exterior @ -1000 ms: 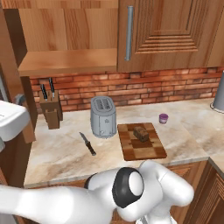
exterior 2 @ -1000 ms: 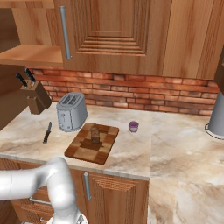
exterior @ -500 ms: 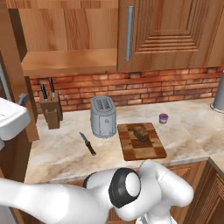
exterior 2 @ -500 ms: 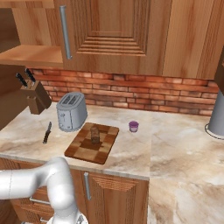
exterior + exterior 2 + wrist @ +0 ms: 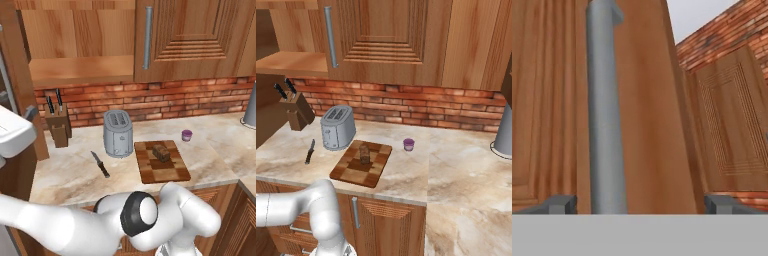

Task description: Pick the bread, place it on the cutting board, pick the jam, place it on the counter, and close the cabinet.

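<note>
The dark brown bread [image 5: 161, 152] [image 5: 364, 152] lies on the patchwork cutting board [image 5: 170, 172] [image 5: 351, 172]. The purple jam [image 5: 186, 135] [image 5: 409, 144] stands on the beige counter [image 5: 220, 150] [image 5: 456, 200], right of the board. The cabinet [image 5: 200, 35] [image 5: 386, 35] has its left half open, with a bare shelf [image 5: 80, 70] showing. In the hand view my gripper [image 5: 641, 205] is open, right up against a wooden door. That door's grey bar handle [image 5: 604, 110] rises between the fingertips [image 5: 559, 204], nearer the left one. Nothing is held.
A steel toaster [image 5: 118, 132] [image 5: 337, 126] stands left of the board, and a knife [image 5: 100, 164] [image 5: 309, 151] lies in front of it. A knife block [image 5: 57, 127] [image 5: 296, 110] stands at the back left. A metal vessel [image 5: 250, 112] [image 5: 504, 132] stands at the far right.
My arm's elbow has shifted slightly in the left base view. The bread, the jam and the board have not moved.
</note>
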Available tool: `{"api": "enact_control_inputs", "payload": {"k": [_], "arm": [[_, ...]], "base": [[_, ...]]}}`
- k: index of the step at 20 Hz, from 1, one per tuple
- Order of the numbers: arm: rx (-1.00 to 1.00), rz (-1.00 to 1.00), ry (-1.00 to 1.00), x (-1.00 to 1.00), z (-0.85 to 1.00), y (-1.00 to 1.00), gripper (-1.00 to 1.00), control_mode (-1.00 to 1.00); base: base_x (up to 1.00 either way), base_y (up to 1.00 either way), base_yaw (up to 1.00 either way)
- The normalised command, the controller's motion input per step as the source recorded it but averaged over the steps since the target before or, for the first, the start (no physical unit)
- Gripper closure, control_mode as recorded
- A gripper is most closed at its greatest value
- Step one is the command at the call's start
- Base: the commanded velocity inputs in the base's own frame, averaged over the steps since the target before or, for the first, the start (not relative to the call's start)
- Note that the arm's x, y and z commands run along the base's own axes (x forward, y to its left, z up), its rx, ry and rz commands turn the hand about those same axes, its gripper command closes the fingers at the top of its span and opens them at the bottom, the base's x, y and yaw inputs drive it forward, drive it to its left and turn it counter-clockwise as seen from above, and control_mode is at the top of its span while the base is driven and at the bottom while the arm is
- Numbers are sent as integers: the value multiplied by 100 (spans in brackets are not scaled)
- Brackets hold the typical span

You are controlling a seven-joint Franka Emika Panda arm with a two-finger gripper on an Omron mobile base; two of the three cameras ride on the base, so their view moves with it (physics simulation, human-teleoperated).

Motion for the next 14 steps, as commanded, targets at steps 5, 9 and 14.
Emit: {"api": "enact_control_inputs", "payload": {"k": [5, 9, 14], "arm": [[0, -6, 0, 43, 0, -6, -100, -100], [0, -4, 0, 47, 0, -5, -100, -100], [0, -3, 0, 46, 0, -9, -100, -100]], "base": [[0, 0, 0], [0, 0, 0], [0, 0, 0]]}}
